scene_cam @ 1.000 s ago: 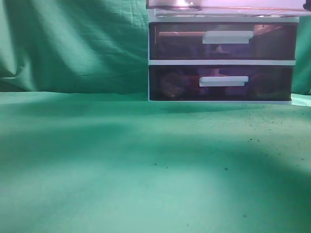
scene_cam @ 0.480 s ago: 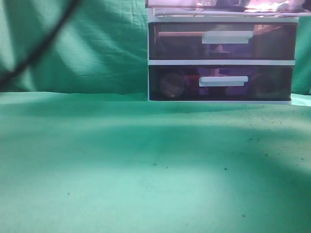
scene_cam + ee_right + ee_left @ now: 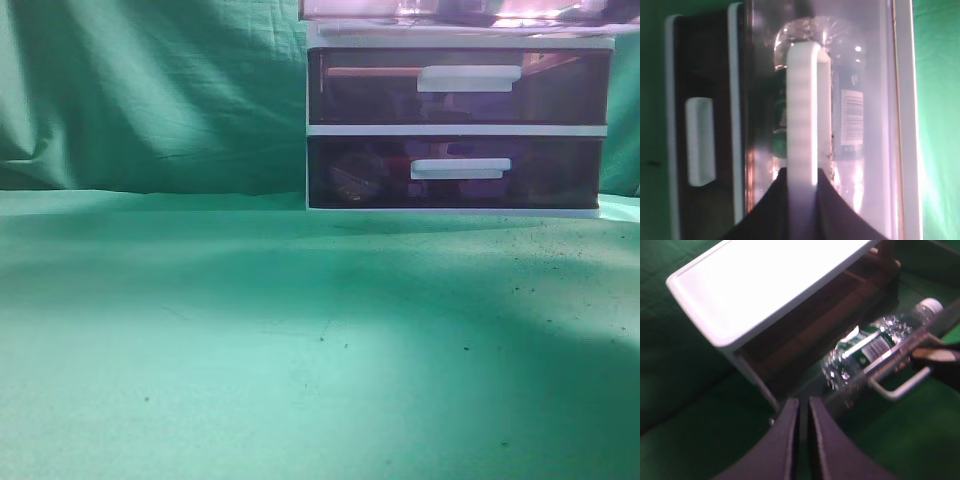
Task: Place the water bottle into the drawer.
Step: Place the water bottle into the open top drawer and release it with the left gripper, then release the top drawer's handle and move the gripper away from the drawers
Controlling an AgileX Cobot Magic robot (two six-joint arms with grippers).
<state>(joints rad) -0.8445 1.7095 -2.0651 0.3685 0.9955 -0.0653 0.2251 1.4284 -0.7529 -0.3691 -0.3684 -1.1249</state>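
The water bottle (image 3: 865,347), clear with a green label and a white cap, lies on its side inside the pulled-out top drawer (image 3: 880,371). In the right wrist view it (image 3: 850,115) shows through the drawer's translucent pinkish front (image 3: 880,100). My right gripper (image 3: 802,175) is shut on the drawer's white handle (image 3: 802,100); it also shows as a dark shape (image 3: 935,357) at the handle (image 3: 900,389). My left gripper (image 3: 801,407) is shut and empty, hovering in front of the unit's corner. In the exterior view only a pink strip of the drawer (image 3: 400,10) shows at the top edge.
The white-framed unit (image 3: 765,285) stands at the back right of the green cloth (image 3: 300,350). Its two darker purple drawers (image 3: 455,85) (image 3: 455,170) are closed; one of their handles (image 3: 700,140) shows in the right wrist view. A green backdrop hangs behind.
A dark cable that crossed the upper left of the exterior view half a second ago is gone. Shadows on the cloth have shifted. The unit has barely moved.
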